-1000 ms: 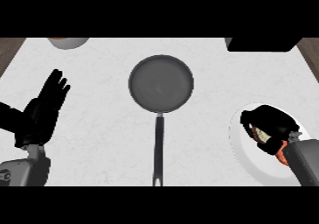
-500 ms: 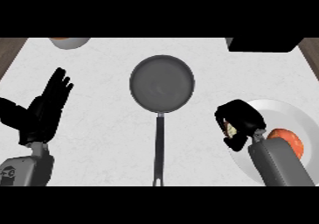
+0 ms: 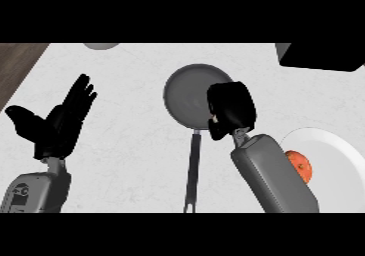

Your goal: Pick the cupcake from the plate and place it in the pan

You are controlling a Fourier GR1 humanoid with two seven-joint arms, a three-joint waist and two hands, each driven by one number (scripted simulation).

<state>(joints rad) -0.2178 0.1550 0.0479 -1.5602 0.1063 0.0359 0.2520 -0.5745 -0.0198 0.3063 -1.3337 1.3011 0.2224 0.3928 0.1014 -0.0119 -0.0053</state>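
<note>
black right hand (image 3: 231, 107) swung from white round plate (image 3: 340, 150) over to grey frying pan (image 3: 186, 95) rim, fingers curled round half-hidden cupcake (image 3: 214, 120), black left hand (image 3: 59, 125) fingers spread

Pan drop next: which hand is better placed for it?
Right. The right hand hangs over the right rim of the pan, fingers curled round the mostly hidden cupcake. The left hand rests open at the view's left, apart from the pan, holding nothing.

no readable text, labels or numbers
</note>
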